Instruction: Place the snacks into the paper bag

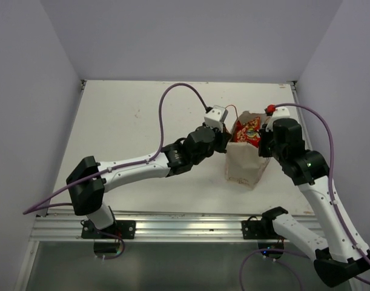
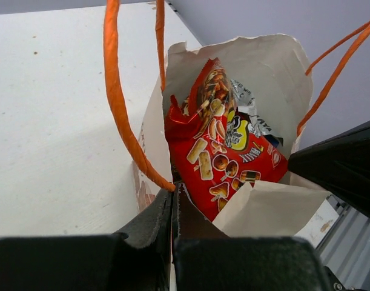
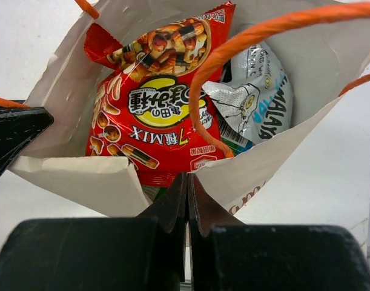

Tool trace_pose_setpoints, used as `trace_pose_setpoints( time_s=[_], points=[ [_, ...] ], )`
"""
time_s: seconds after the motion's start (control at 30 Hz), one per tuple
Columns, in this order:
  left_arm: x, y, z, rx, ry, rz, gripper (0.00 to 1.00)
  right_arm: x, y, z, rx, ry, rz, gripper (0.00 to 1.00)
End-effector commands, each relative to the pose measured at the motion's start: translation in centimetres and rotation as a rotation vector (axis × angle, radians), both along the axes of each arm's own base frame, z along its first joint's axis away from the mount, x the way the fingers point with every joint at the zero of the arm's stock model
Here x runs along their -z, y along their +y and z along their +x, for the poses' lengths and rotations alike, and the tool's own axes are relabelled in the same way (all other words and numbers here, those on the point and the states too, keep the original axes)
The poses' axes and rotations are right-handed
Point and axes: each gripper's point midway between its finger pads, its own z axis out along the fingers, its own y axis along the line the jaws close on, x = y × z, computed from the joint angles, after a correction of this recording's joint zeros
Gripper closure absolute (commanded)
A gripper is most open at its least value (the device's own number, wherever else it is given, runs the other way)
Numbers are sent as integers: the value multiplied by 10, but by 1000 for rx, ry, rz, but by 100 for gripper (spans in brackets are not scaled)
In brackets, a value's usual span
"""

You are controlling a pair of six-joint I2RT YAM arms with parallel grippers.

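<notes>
The white paper bag stands upright on the table, right of centre, its mouth open. A red snack packet sticks out of it, with a silver-blue packet beside it. My left gripper is shut on the bag's left rim; in the left wrist view its jaws pinch the paper next to the orange-red handle. My right gripper is shut on the bag's right rim, seen in the right wrist view. The red packet fills most of the opening. The silver-blue packet is partly hidden.
The white table is walled at the back and sides. A metal rail runs along the near edge by the arm bases. Purple cables loop over both arms.
</notes>
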Motion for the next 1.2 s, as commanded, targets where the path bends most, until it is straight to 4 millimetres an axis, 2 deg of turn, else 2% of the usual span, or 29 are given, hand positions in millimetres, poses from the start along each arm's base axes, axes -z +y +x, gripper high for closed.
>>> trace_pose_setpoints(
  time_s=[0.0, 0.03, 0.1, 0.13, 0.2, 0.23, 0.27, 0.3, 0.33, 0.37, 0.4, 0.5, 0.6, 0.73, 0.8, 0.87, 0.9, 1.0, 1.07, 1.17],
  points=[
    [-69, 35, 6, -119, -104, -131, 100, -25, 27, 18, -84, -71, 85, 100],
    [-74, 43, 4, -131, -107, -137, 100, -28, 34, 22, -104, -85, 98, 100],
    [-66, 54, 5, -172, -104, -115, 100, -30, 43, 28, -115, -86, 108, 100],
    [-72, 62, 3, -187, -111, -122, 100, -32, 55, 29, -145, -90, 112, 100],
    [-70, 73, -1, -229, -119, -108, 100, -33, 66, 34, -148, -91, 97, 100],
    [-76, 81, -4, -244, -129, -112, 100, -35, 81, 31, -191, -97, 94, 100],
    [-76, 89, -4, -284, -134, -108, 100, -35, 87, 35, -183, -103, 72, 100],
    [-72, 92, -9, -293, -135, -94, 100, -37, 102, 30, -222, -106, 70, 100],
    [-77, 100, -13, -308, -141, -97, 100, -37, 110, 31, -233, -109, 65, 100],
    [-79, 108, -13, -343, -144, -94, 100, -43, 116, 31, -241, -121, 64, 100],
    [-74, 112, -17, -350, -142, -80, 100, -40, 121, 35, -229, -118, 49, 100],
    [-75, 130, -22, -391, -142, -71, 100, -43, 146, 27, -279, -130, 37, 100],
    [-79, 147, -27, -419, -145, -74, 100, -49, 160, 24, -295, -151, 34, 100],
    [-76, 159, -29, -446, -138, -56, 100, -54, 170, 21, -310, -159, 20, 100],
    [-68, 166, -30, -461, -127, -30, 100, -55, 177, 18, -326, -162, 24, 100],
    [-64, 170, -31, -481, -113, -42, 100, -51, 181, 17, -329, -155, 18, 100],
    [-50, 177, -33, -486, -101, 8, 100, -48, 184, 14, -339, -150, 17, 100],
    [-32, 189, -35, -518, -71, 41, 100, -39, 187, 11, -345, -136, 10, 100],
    [-23, 193, -37, -532, -54, 49, 100, -38, 187, 9, -344, -139, 12, 100],
    [-22, 194, -38, -526, -48, 45, 100, -40, 184, 7, -332, -145, 12, 100]
  ],
)
